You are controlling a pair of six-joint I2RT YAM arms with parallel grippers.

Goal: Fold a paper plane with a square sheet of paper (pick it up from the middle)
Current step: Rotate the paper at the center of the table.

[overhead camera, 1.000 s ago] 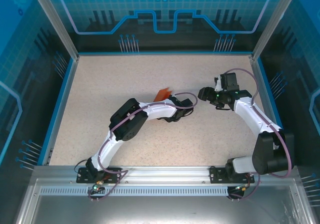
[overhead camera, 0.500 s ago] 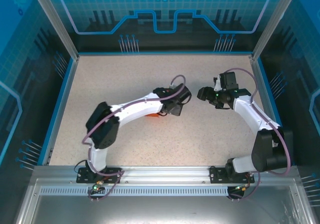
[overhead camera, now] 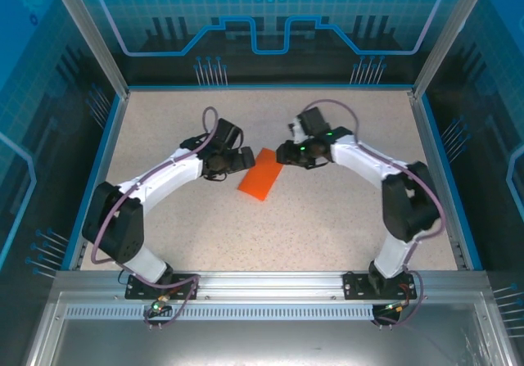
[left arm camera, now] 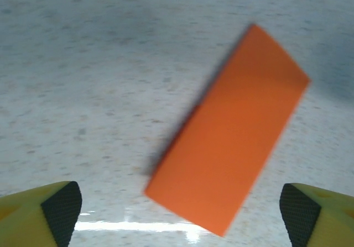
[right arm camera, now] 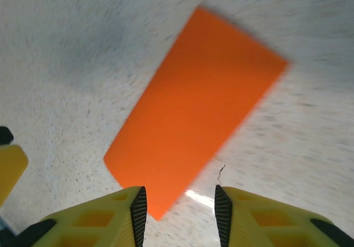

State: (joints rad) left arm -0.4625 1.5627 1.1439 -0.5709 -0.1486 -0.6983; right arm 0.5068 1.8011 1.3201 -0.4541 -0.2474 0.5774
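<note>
Left end effector (left arm camera: 180,205) spread wide; right end effector (right arm camera: 180,214) narrowly parted

Bright, even light; wrist views blurred; soft shadow beside paper (left arm camera: 232,131).

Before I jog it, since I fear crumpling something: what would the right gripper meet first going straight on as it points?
Probably the orange sheet, at its near corner just ahead of the right gripper; depth is unclear.

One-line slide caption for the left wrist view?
Open left gripper over the orange paper, a rectangle lying free on the speckled table.
</note>
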